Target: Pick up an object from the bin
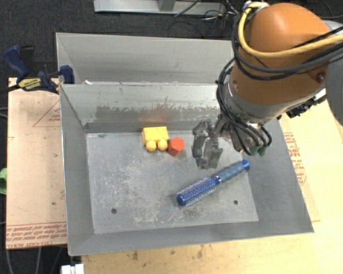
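Blue brush (208,186) lies on the bin (131,210) floor, right of centre and towards the near side. It sits on a diagonal: bristle head near-left, handle running far-right.

Surface: grey metal floor, scuffed and scratched, with sloped walls all round. Room: dark floor beyond the far wall, with black cables (194,13) and a grey metal foot (160,3).

Other loose parts sit by the far wall, about mid-width. A yellow block with two small yellow balls (155,137) has a small red-orange block (175,146) touching or just beside it on the right.

Gripper (206,160) comes in from the right under the arm's orange cover (280,33), with dark cables looped round the wrist. It is low in the bin, just right of the red-orange block and just far of the brush's mid-length. Can't tell how far open it is, or whether it touches the floor or the brush. I can't see anything held in it.
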Available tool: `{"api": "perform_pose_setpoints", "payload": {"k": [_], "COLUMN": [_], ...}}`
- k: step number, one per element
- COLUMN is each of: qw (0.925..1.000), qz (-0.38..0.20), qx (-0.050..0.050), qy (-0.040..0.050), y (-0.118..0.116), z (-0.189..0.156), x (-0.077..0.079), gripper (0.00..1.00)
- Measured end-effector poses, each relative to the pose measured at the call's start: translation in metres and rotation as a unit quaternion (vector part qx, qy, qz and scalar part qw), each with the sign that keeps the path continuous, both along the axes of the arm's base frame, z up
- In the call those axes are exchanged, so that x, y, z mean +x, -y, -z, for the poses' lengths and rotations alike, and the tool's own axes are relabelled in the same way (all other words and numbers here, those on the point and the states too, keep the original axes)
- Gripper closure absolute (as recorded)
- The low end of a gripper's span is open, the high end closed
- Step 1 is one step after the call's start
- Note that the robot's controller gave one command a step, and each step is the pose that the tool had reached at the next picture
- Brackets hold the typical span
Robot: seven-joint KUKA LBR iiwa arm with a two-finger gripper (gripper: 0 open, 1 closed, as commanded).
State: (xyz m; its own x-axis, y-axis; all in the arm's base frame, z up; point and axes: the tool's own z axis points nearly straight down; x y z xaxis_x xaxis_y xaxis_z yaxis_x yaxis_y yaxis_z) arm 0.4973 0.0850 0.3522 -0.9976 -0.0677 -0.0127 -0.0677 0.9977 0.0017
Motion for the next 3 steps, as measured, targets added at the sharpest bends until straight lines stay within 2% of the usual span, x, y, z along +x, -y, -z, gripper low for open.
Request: {"api": "perform_pose_setpoints", "payload": {"k": [1, 2, 3], "qw": [1.0, 0.9999, 0.9947], "qz": [0.0, -0.014, -0.102], "qx": [-0.001, -0.002, -0.002], "qy": [-0.0044, -0.0102, -0.0079], "y": [0.0, 0.015, 0.035], "z": [0.005, 0.145, 0.208], "x": [-0.001, -0.018, 0.012], "gripper": [0.0, 0.0, 0.0]}}
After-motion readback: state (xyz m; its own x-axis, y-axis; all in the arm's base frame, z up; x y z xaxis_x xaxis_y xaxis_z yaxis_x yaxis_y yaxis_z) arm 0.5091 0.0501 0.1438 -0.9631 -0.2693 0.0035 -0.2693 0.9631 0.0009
